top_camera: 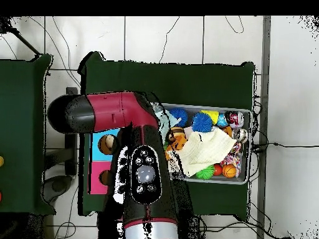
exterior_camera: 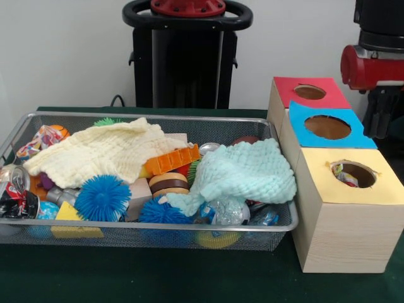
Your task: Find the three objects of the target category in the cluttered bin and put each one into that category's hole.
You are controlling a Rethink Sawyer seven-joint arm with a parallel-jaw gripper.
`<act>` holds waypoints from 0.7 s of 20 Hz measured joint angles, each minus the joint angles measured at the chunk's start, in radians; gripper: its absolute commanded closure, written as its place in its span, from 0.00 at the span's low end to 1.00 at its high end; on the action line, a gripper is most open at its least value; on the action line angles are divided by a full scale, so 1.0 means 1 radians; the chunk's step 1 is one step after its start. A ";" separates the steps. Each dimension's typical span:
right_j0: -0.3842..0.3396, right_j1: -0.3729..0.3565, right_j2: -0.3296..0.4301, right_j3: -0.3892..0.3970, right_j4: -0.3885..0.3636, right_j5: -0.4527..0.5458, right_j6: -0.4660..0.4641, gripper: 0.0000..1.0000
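**Right now: one dotted cloth sits in the yellow hole, and you cannot tell how the jaws stand**

Looking from the front, take the bin [exterior_camera: 19, 136] as your landmark. You see it heaped with clutter: a pale yellow knitted cloth [exterior_camera: 104, 151] draped over its left half and a mint-green knitted cloth [exterior_camera: 246, 173] over its right half, with an orange toothed block [exterior_camera: 172, 160] between them. Two blue spiky balls [exterior_camera: 102, 197] lie against the bin's near wall, and a crushed can [exterior_camera: 16, 189] sits at its left end. A patterned scrap [exterior_camera: 39, 140] shows in the bin's far left corner; you cannot tell whether it is one of the dotted cloths. Just right of the bin stand three wooden boxes in a row. The nearest has the yellow face, and in its hole [exterior_camera: 355, 173] a bit of white printed cloth [exterior_camera: 344, 175] shows. The blue-faced box [exterior_camera: 356, 136] is behind it and the red-faced box [exterior_camera: 338, 95] farthest back. The arm [exterior_camera: 372, 63] hangs at the upper right, above the boxes.

From overhead, you find the arm [top_camera: 140, 168] stretched across the boxes left of the bin [top_camera: 250, 143], covering the bin's left end. Only the blue face [top_camera: 98, 143] and red face [top_camera: 96, 177] peek out. The gripper itself is hidden here, and you cannot tell from either view how its jaws stand.
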 measured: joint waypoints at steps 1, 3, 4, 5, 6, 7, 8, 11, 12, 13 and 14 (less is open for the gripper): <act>-0.002 -0.001 0.000 0.000 0.000 0.000 0.000 1.00; -0.008 -0.002 0.000 0.000 0.000 0.000 0.000 1.00; -0.010 -0.002 0.000 0.000 0.000 0.000 0.000 1.00; -0.018 -0.001 0.000 0.000 0.000 0.000 0.000 1.00; -0.021 -0.001 0.000 0.000 0.000 0.000 0.000 1.00; -0.031 0.000 0.001 0.000 0.000 0.000 0.000 1.00; -0.037 0.001 0.001 0.001 0.000 0.000 0.000 1.00; -0.063 0.001 0.002 0.004 0.000 0.000 0.000 1.00; -0.071 0.001 0.002 0.006 0.000 0.000 0.000 1.00; -0.081 0.001 0.002 0.008 0.000 0.000 0.000 1.00; -0.089 0.001 0.002 0.009 0.000 0.000 0.000 1.00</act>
